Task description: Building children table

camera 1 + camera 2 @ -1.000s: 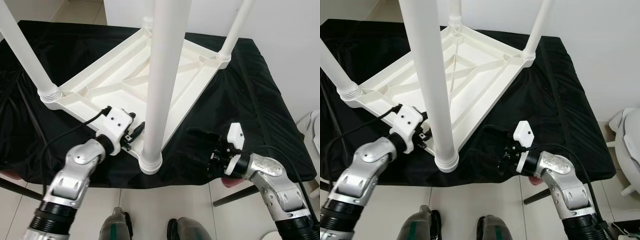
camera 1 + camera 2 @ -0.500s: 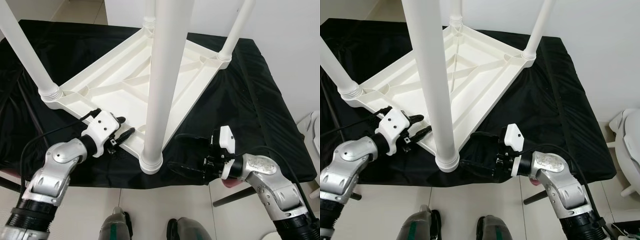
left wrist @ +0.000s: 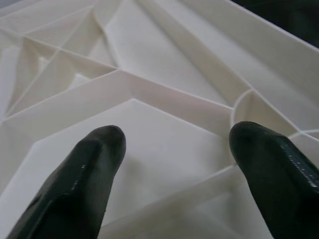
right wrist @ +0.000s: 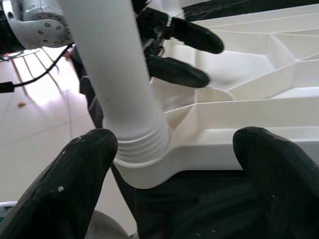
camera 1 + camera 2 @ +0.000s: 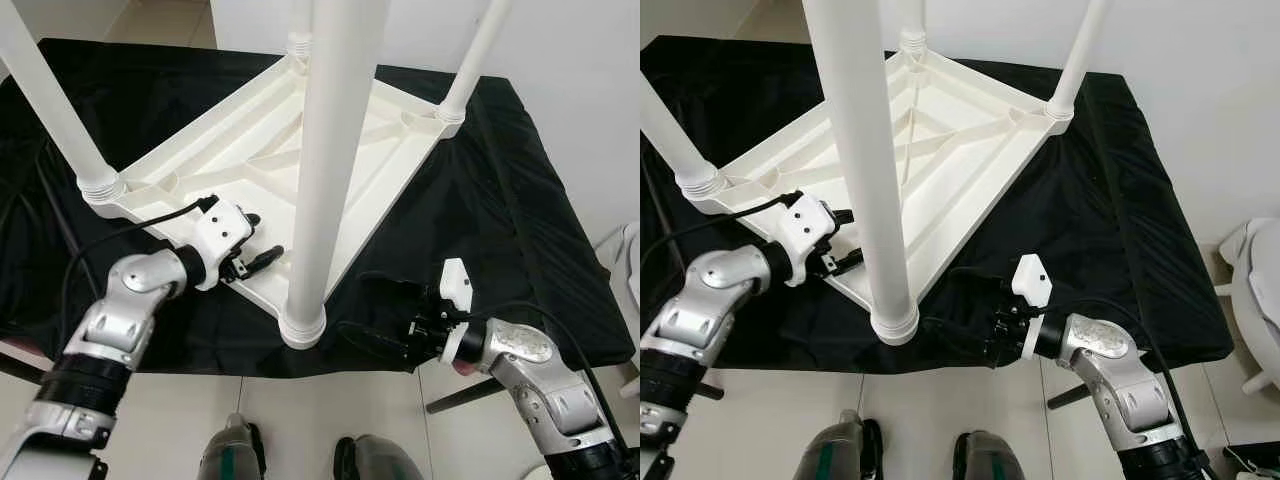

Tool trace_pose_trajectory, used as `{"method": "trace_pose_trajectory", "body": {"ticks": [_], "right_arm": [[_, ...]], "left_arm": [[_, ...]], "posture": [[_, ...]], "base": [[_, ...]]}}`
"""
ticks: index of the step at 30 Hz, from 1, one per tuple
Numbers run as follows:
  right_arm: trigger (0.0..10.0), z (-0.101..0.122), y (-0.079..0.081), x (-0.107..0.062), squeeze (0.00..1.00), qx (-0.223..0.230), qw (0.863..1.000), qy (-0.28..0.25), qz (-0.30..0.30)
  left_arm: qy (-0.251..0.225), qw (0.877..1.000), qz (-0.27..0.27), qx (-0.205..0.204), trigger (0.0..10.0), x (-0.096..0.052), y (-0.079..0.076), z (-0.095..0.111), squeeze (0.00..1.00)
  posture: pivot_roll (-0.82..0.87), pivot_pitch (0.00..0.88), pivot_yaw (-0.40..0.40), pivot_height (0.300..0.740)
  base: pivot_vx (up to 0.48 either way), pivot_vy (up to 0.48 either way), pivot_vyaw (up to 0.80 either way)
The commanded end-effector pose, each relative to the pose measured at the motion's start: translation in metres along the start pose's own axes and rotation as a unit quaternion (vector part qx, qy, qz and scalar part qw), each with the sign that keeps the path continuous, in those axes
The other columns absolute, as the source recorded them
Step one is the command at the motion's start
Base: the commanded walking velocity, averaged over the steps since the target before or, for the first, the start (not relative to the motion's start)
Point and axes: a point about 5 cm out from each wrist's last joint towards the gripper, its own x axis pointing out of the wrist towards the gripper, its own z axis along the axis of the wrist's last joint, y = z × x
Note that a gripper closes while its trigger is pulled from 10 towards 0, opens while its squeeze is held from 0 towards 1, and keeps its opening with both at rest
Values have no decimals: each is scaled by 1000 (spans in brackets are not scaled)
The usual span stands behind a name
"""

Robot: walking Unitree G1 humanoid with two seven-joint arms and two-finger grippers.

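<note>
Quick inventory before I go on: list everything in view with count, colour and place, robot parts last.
Upside-down plastic children's table top: one, white, ribbed underside up, on the cloth.
Round plastic table legs: four, white, standing up from the top's corners; nearest one at the front corner.
Black cloth: one, spread under the table top.
Tiled floor: pale, below the cloth's front edge.
Left gripper: black fingers open, over the top's front-left edge.
Right gripper: black fingers open, low at the front, pointing at the nearest leg's base.

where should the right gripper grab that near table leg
Probably low on the near leg, just above its threaded collar at the upturned table corner. It stands upright and round, so a level approach from the robot's right suits. The right gripper is open and already faces it.
</note>
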Motion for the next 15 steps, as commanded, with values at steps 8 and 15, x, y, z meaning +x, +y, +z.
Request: {"method": "trace_pose_trajectory", "body": {"ticks": [8, 15], "right_arm": [[10000, 2, -1, -3, 0, -8, 1000, 1, -11], [10000, 2, -2, -4, 0, -9, 1000, 1, -13]], "left_arm": [[-14, 996, -86, -10, 10000, -20, 14, 7, 0], [-4, 994, -109, -18, 10000, -23, 17, 5, 0]], "posture": [[-103, 90, -10, 740], [-102, 86, -7, 740]], "base": [[0, 0, 0], [0, 0, 0]]}}
